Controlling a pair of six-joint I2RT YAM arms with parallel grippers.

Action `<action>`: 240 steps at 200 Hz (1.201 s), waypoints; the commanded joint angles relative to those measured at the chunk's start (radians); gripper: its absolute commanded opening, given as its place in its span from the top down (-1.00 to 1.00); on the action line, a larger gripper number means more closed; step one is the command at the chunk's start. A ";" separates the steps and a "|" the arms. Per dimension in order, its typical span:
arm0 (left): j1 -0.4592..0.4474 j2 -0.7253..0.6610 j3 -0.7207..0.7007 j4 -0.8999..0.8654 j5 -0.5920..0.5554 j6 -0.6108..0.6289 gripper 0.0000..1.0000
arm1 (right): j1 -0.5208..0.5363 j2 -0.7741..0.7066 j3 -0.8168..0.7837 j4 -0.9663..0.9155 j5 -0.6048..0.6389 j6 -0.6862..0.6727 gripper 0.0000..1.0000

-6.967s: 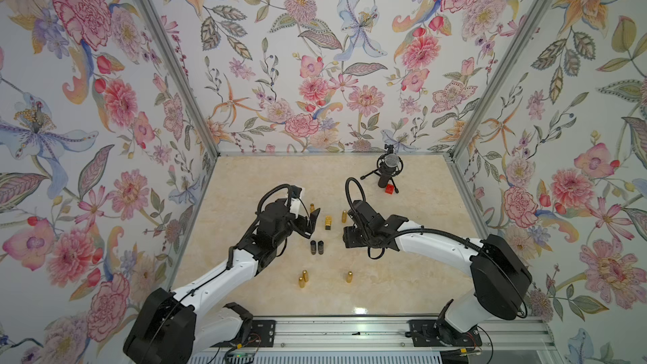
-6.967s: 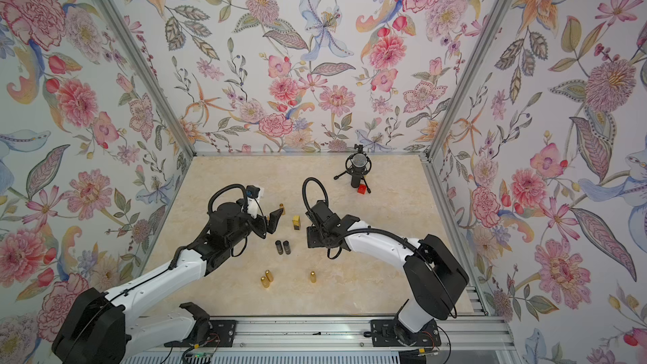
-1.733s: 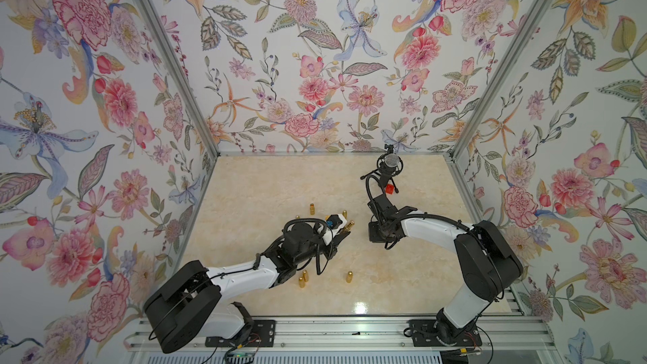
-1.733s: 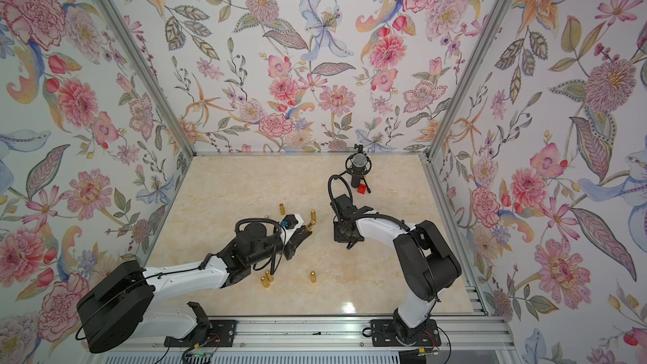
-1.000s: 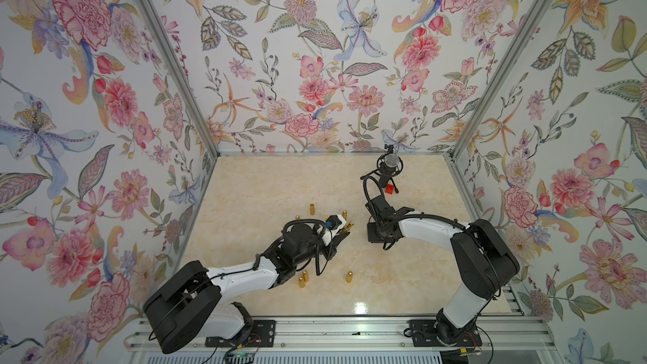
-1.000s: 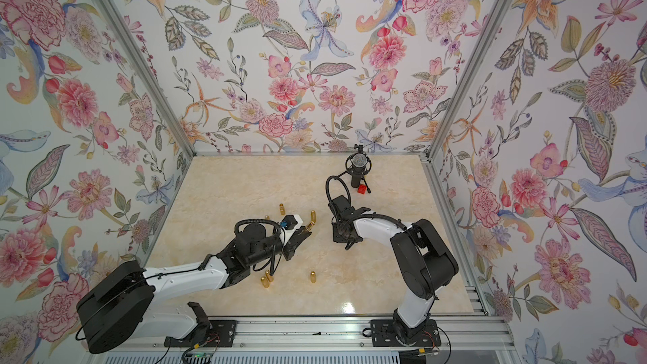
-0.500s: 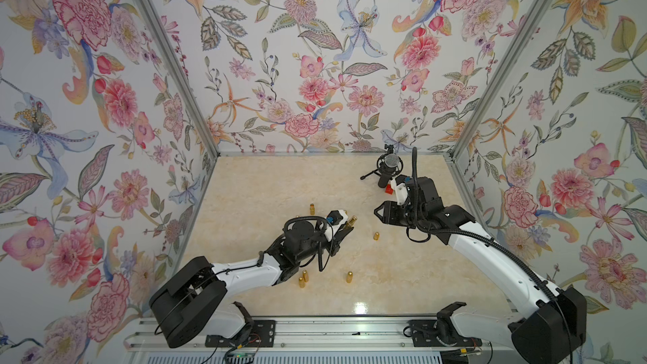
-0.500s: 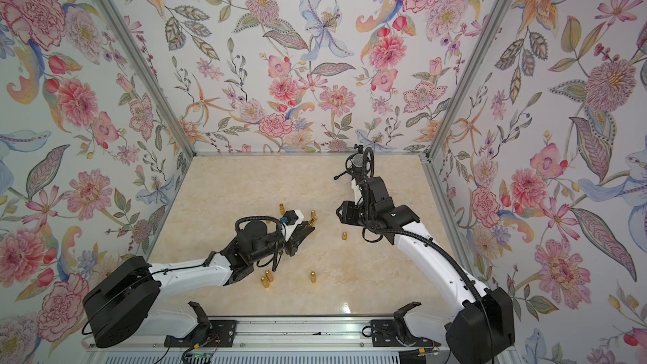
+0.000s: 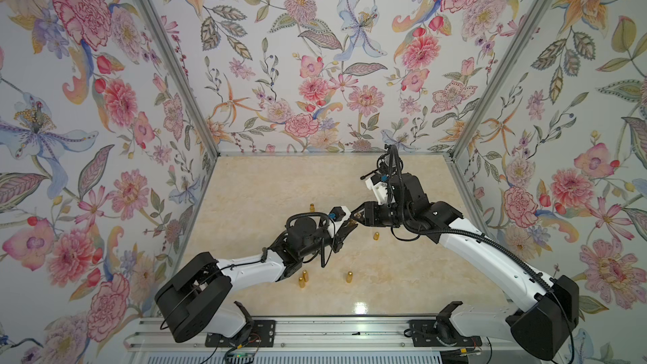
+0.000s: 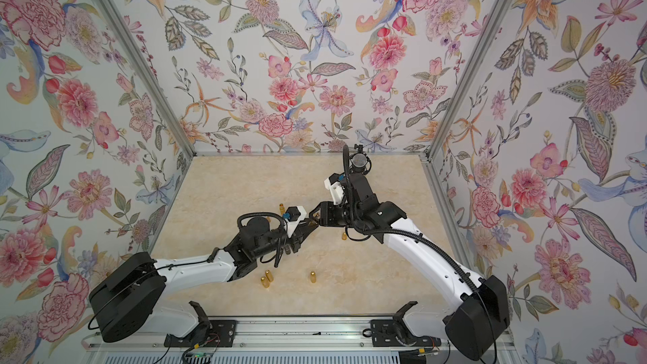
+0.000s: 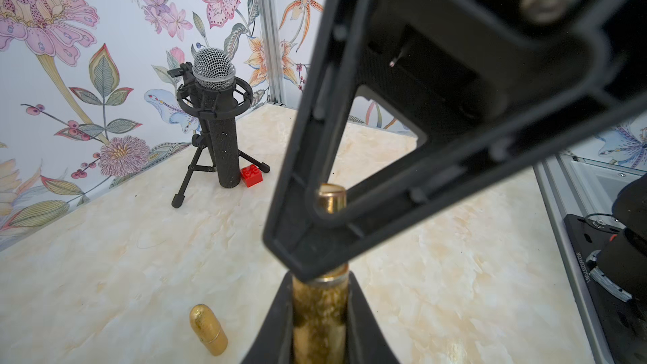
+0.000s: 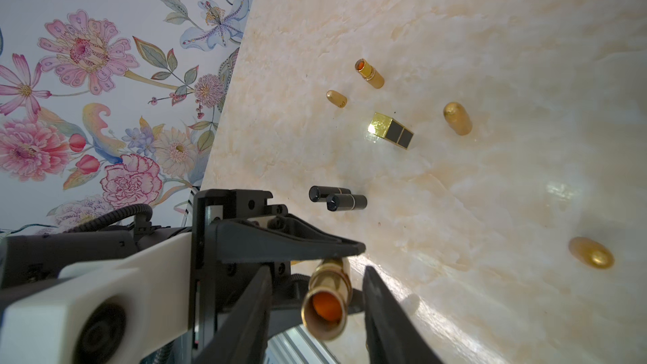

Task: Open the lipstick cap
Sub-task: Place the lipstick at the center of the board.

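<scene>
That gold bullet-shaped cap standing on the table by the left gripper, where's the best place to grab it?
The straight middle of the gold cap, pinched across its width from above: it stands upright on the table, and its domed end would likely slip.

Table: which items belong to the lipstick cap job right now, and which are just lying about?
In the job: gold lipstick, uncapped, gripped by left tool; right tool open around its tip.
Lying about: loose gold caps, black tubes, square lipstick, microphone, red brick.
</scene>
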 commanded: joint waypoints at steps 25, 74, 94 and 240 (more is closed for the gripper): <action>0.009 -0.010 0.025 0.007 0.005 -0.002 0.64 | 0.006 0.029 0.026 0.035 0.020 0.016 0.32; 0.009 -0.003 0.027 -0.001 -0.001 0.003 0.64 | 0.006 0.026 0.020 0.037 0.036 0.010 0.58; 0.009 -0.003 0.029 -0.007 -0.004 0.006 0.63 | 0.006 0.022 0.018 0.038 0.041 0.010 0.63; 0.009 -0.154 -0.022 -0.199 -0.184 -0.033 -0.98 | -0.107 0.140 -0.025 0.035 0.417 -0.128 0.65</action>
